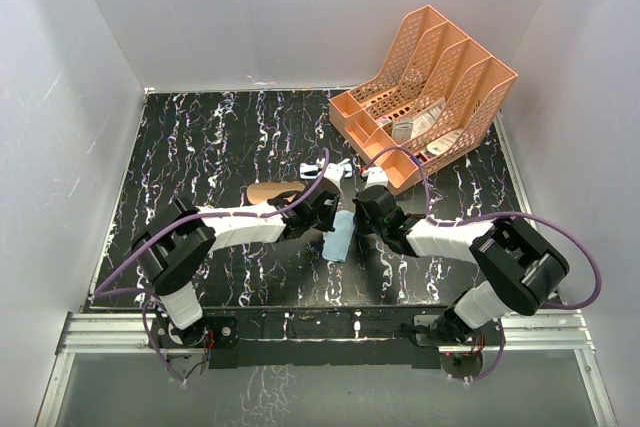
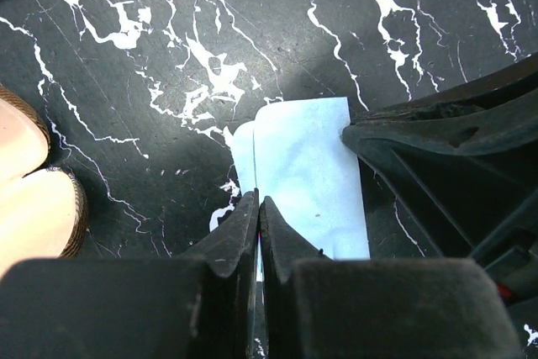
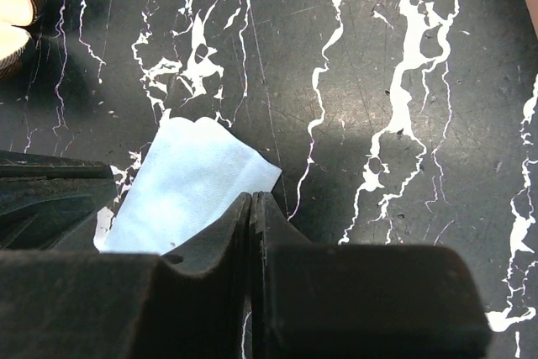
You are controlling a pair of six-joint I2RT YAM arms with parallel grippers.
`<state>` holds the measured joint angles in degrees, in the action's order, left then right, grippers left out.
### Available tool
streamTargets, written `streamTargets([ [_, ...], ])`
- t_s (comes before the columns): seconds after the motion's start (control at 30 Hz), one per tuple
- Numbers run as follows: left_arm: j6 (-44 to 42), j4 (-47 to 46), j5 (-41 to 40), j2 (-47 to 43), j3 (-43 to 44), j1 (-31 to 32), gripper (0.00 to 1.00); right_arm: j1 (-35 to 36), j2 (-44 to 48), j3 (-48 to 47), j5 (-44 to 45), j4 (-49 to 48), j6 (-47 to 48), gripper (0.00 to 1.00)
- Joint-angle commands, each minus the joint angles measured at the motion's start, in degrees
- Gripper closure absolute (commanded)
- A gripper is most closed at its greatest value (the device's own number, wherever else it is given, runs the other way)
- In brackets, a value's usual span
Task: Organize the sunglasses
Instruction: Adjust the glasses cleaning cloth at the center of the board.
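Holds left tool and right tool shut and empty at opposite sides of the cloth, low on the surface, likely for folding. Leaves the sunglasses lying just beyond, between the case and the rack.

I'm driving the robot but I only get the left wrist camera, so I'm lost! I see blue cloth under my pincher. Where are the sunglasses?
Observer: The sunglasses lie on the table just beyond both grippers, not held.
Operator: What's the big black thing on my right?
Observer: That's the right gripper. It is shut by the cloth too, facing your left gripper.
Operator: Is the case ready?
Observer: The brown case lies open, left of the sunglasses.
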<state>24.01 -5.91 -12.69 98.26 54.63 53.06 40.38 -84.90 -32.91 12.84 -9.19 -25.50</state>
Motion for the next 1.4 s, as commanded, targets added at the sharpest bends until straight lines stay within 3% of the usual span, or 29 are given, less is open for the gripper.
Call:
streamTargets([
  [0.0, -0.5, -0.1, 0.3, -0.6, 0.1, 0.1, 1.00, -0.3, -0.8, -1.5, -0.5, -3.7, 0.5, 0.97],
  [0.7, -0.1, -4.9, 1.1, 6.4, 2.2, 0.1, 1.00, -0.3, -2.3, 1.0, -2.9, -4.8, -0.5, 0.97],
  [1.37, -2.6, -1.9, -3.5, 2.4, 3.9, 0.1, 1.00, -0.3, -2.7, 1.2, -3.3, -5.1, -0.5, 0.97],
])
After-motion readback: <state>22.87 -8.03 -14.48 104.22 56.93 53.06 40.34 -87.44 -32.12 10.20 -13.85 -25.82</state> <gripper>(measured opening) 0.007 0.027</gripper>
